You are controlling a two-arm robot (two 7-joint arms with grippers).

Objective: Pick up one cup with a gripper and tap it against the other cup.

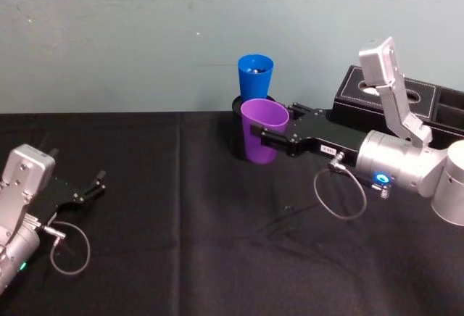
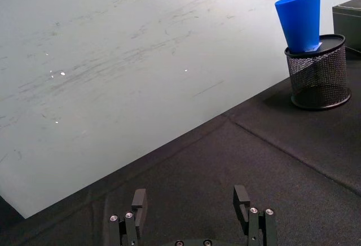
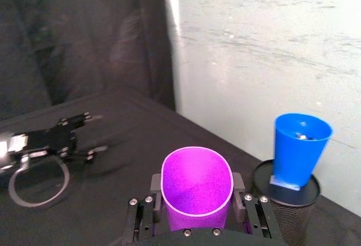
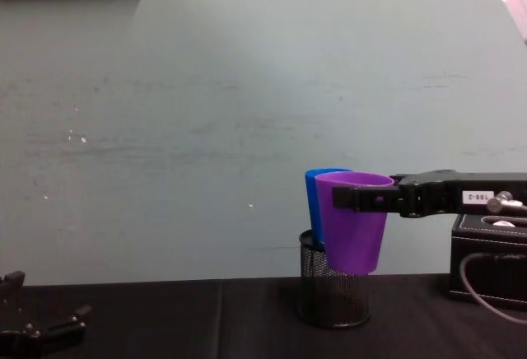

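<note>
Clearly, right pincer (image 1: 274, 129) clamped on purple cup (image 1: 261, 146), airborne in chest view, overlapping blue cup (image 4: 312, 202), left pincer (image 2: 190, 198) apart, low left.

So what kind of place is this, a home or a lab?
Probably a robot lab set up like a desk: a table under black cloth against a bare wall, a mesh pen holder and black box, the right gripper holding a purple cup, the left gripper idle at left.
</note>
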